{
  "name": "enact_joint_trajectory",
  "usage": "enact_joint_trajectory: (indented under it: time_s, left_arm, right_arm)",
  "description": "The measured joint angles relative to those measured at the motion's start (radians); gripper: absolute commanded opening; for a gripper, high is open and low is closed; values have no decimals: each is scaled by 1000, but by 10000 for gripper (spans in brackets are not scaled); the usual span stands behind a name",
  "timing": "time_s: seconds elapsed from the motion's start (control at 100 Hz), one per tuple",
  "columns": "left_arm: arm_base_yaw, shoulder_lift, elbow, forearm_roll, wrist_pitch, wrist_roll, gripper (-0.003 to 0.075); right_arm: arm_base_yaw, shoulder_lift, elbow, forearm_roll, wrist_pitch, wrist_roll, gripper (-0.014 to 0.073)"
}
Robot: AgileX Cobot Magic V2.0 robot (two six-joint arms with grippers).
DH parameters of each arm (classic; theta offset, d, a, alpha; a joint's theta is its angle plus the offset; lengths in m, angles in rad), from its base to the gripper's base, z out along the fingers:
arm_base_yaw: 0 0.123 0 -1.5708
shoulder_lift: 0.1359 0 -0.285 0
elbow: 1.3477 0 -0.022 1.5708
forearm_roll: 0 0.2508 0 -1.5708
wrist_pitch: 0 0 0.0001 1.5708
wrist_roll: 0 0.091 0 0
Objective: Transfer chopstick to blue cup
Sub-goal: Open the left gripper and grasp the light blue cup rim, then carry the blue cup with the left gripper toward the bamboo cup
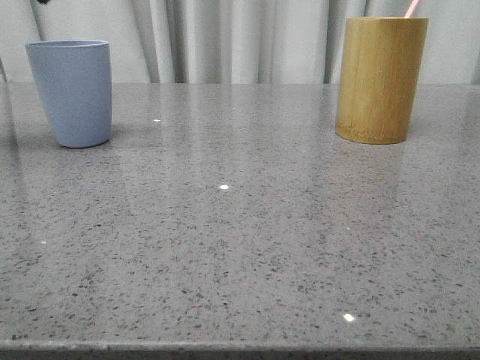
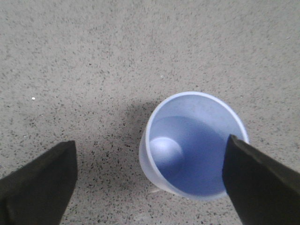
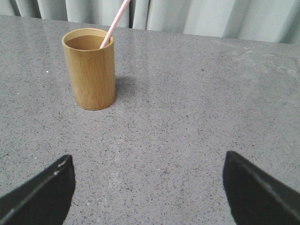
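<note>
**Mia:** On the grey table (image 1: 240, 247), where is the chopstick (image 3: 114, 24) sitting right now?

**Ben:** It is sticking up out of the tan bamboo cup (image 3: 90, 69). It is leaning to one side, and its pink top is poking out over the rim. The blue cup (image 1: 71, 91) is standing well apart from the bamboo cup, way over on the left side of it.

**Mia:** Is anything sitting in the blue cup?

**Ben:** No. The left gripper (image 2: 150, 185) is hanging right over the blue cup and looking down into it. Nothing is lying inside. That gripper is spread wide and holding nothing.

**Mia:** What about the right gripper (image 3: 150, 187)?

**Ben:** It is spread wide too, with nothing in it. It is facing the bamboo cup but is not near it yet.

**Mia:** So what is a good way to do this step?

**Ben:** I think the right gripper should be going up to the part of the stick poking out above the bamboo cup. It should be pinching the stick softly, not bumping the cup, and lifting it straight up so the cup is not tipping over.
</note>
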Motion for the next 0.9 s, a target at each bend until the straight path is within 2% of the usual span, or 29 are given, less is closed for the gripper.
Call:
enact_joint_trajectory:
  time_s: [0.34, 0.45, 0.52, 0.59, 0.64, 0.74, 0.9]
  left_arm:
    - [0, 116, -4, -6, -9, 4, 514]
    - [0, 137, -4, -10, -12, 4, 463]
    - [0, 141, -4, -19, -14, 4, 402]
    - [0, 142, -4, -28, -15, 4, 306]
    - [0, 142, -4, -42, -15, 4, 212]
    - [0, 142, -6, -79, -19, 22, -22]
    - [0, 145, -45, -159, -1, 87, -19]
  right_arm:
    - [0, 0, 0, 0, 0, 0, 633]
    - [0, 0, 0, 0, 0, 0, 633]
    - [0, 0, 0, 0, 0, 0, 633]
    - [0, 0, 0, 0, 0, 0, 633]
    - [0, 0, 0, 0, 0, 0, 633]
    - [0, 0, 0, 0, 0, 0, 633]
    - [0, 0, 0, 0, 0, 0, 633]
